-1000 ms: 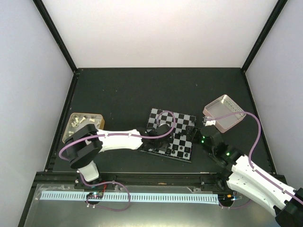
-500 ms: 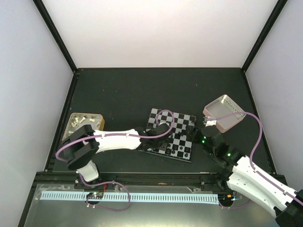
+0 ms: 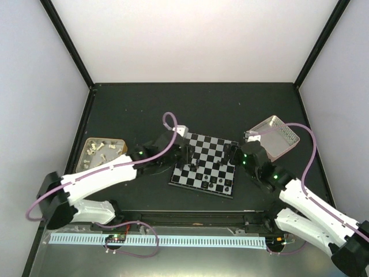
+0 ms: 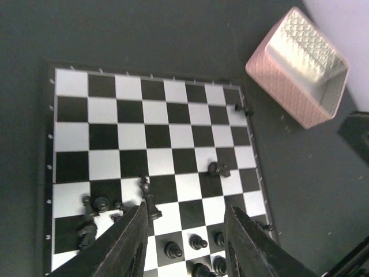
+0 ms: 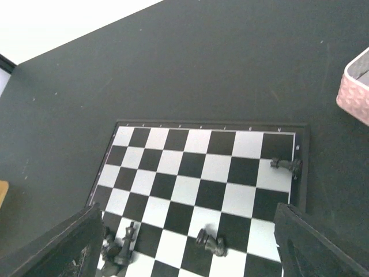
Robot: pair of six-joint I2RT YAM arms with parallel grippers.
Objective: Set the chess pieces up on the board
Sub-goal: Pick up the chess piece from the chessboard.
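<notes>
left pincer (image 4: pixel 183 209) hovers over board (image 4: pixel 155 115)

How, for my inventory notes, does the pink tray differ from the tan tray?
The pink tray lies right of the board; the tan tray lies left of it. The pink tray shows a bare silvery floor; the tan tray holds pale pieces. Both rest on the dark table, off the board.
</notes>
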